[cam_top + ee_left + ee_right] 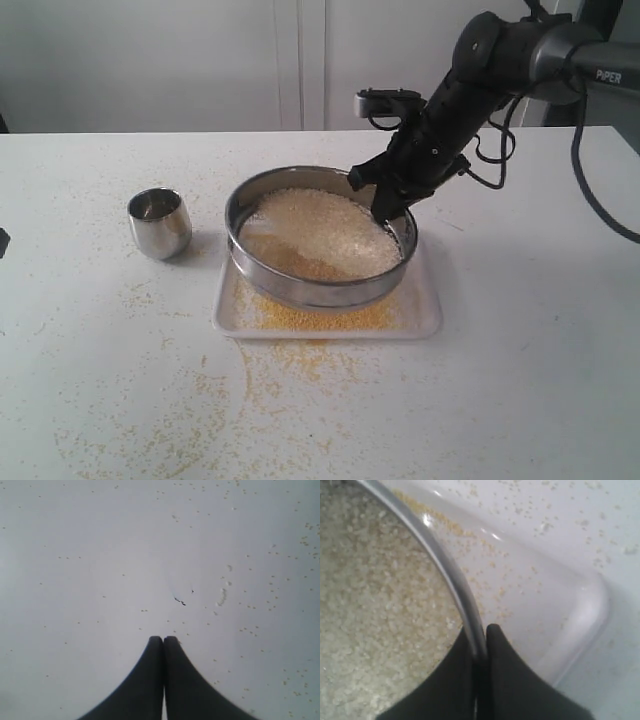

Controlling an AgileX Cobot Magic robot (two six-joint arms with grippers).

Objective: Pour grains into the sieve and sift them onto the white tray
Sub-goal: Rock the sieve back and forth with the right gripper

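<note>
The round steel sieve (318, 285) is held up above the white tray (425, 318) at the table's middle. A pale heap of grains (322, 232) fills its mesh, and yellow fine grains lie on the tray under and in front of it. My right gripper (385, 212) is shut on the sieve's far right rim (454, 577), one finger inside over the grains (375, 605), the other outside above the tray (580, 615). My left gripper (163, 639) is shut on nothing, hanging over bare table; the exterior view does not show it.
A small rounded steel cup (160, 222) stands upright left of the tray. Loose yellow grains are scattered over the white table (200, 400), thickest in front of the tray. A white wall runs behind the table.
</note>
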